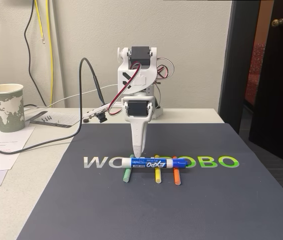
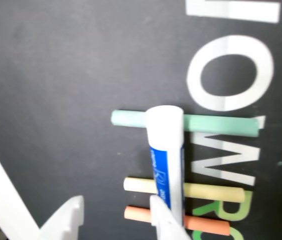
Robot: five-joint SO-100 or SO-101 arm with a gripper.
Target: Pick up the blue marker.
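The blue marker (image 1: 154,163) lies crosswise on top of three thin sticks on the dark mat: green (image 1: 127,175), yellow (image 1: 157,176) and orange (image 1: 176,177). It has a white barrel, a blue Expo label and a blue cap at the right. My gripper (image 1: 138,149) points down at a slight tilt, its tip just behind the marker's left part. In the wrist view the marker (image 2: 165,160) runs up from the bottom edge across the green stick (image 2: 220,125), yellow stick (image 2: 210,191) and orange stick (image 2: 141,214). The gripper (image 2: 116,220) is open; one finger (image 2: 163,220) overlaps the marker, the other stands to its left.
The dark mat (image 1: 131,210) with white and green lettering covers the table front. A paper cup (image 1: 5,107), papers and black cables lie at the left. The arm's base (image 1: 137,75) stands at the back. A dark door (image 1: 276,75) is at the right.
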